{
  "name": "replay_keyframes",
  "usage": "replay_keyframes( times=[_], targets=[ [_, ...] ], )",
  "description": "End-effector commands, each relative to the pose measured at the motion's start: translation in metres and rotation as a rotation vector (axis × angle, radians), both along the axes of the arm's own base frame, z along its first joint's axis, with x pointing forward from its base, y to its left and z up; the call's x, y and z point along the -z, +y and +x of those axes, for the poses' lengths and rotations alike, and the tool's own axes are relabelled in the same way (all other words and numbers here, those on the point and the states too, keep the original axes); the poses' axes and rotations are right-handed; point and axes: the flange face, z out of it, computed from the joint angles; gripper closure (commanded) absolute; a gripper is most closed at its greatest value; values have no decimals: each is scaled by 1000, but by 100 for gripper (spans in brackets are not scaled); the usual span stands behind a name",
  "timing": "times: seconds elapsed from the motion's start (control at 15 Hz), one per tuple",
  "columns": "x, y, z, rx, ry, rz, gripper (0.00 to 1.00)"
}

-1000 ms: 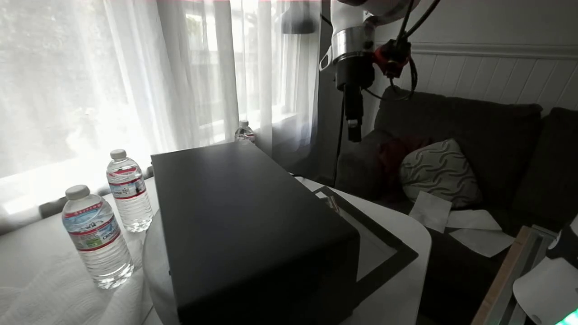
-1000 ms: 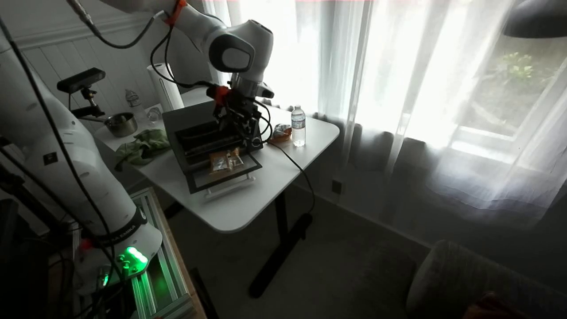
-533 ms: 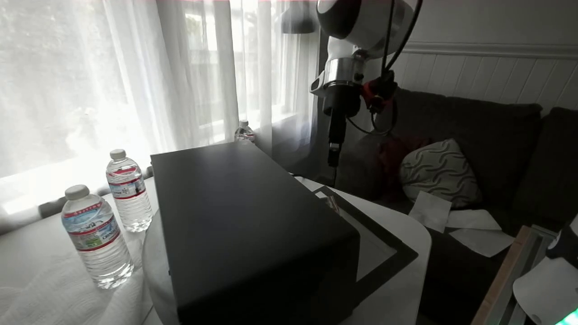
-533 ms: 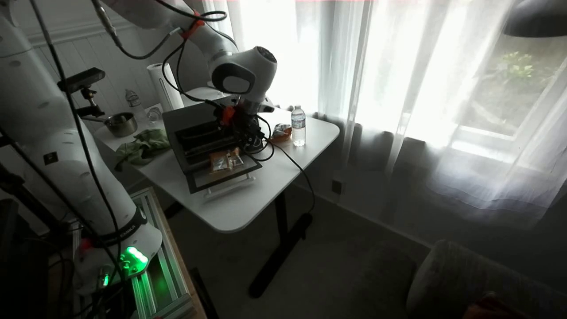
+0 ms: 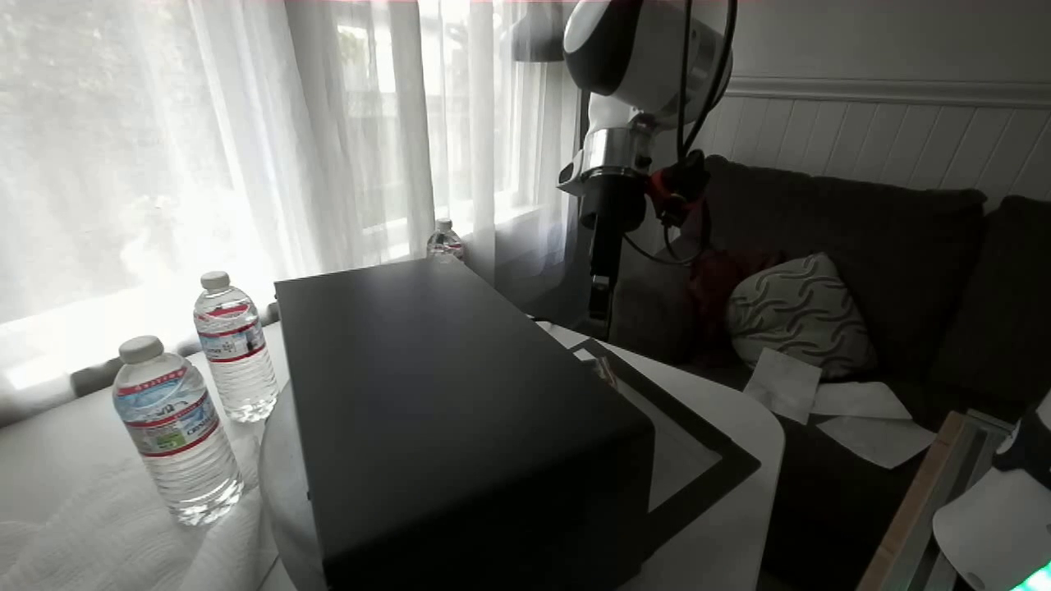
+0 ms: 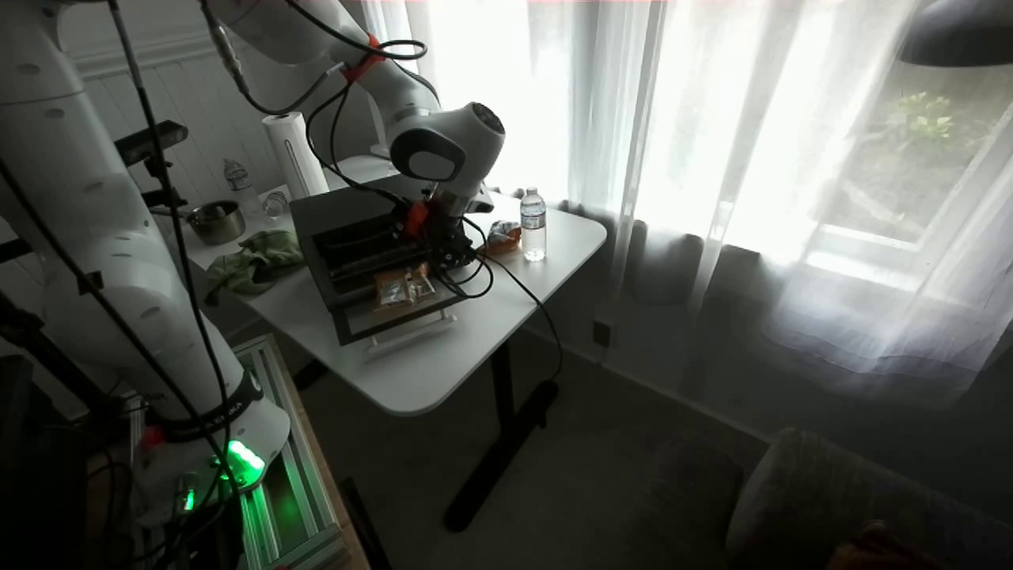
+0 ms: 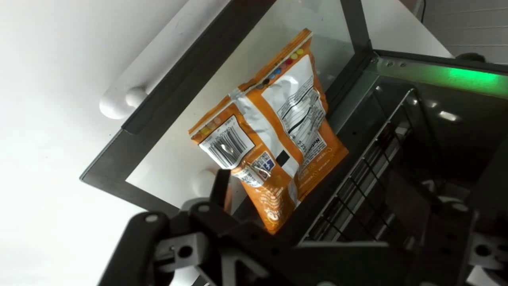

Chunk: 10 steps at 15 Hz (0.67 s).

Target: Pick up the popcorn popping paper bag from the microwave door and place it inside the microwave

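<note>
The popcorn bag is an orange packet with white and silver panels (image 7: 274, 123). It lies flat on the open microwave door and shows in both exterior views (image 5: 606, 373) (image 6: 404, 286). The microwave door (image 7: 178, 91) is folded down, with a black frame and clear window (image 6: 364, 323). The microwave (image 5: 443, 369) is a black box; its dark inside with a wire rack shows in the wrist view (image 7: 436, 151). My gripper (image 7: 325, 184) is open and empty, above the bag's inner end, apart from it. It also shows in an exterior view (image 5: 599, 308); cables partly hide it in an exterior view (image 6: 453, 257).
Water bottles (image 5: 176, 431) (image 6: 533, 226) stand on the table around the microwave. Another orange packet (image 6: 504, 236) lies beside a bottle. A green cloth (image 6: 257, 261) and a metal pot (image 6: 216, 223) are by the microwave's side. A white handle (image 7: 139, 79) runs along the door's outer edge.
My gripper has come down, and moved left in an exterior view, toward the microwave door's height. The bag, door and microwave have not moved.
</note>
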Motion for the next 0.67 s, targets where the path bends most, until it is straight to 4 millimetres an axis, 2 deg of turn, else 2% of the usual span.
replay_keyframes(
  times=[0.0,0.6],
  targets=[
    [9,-3,5,-22,7,49,0],
    [56,-29,8,-123,60,178,0]
  ],
)
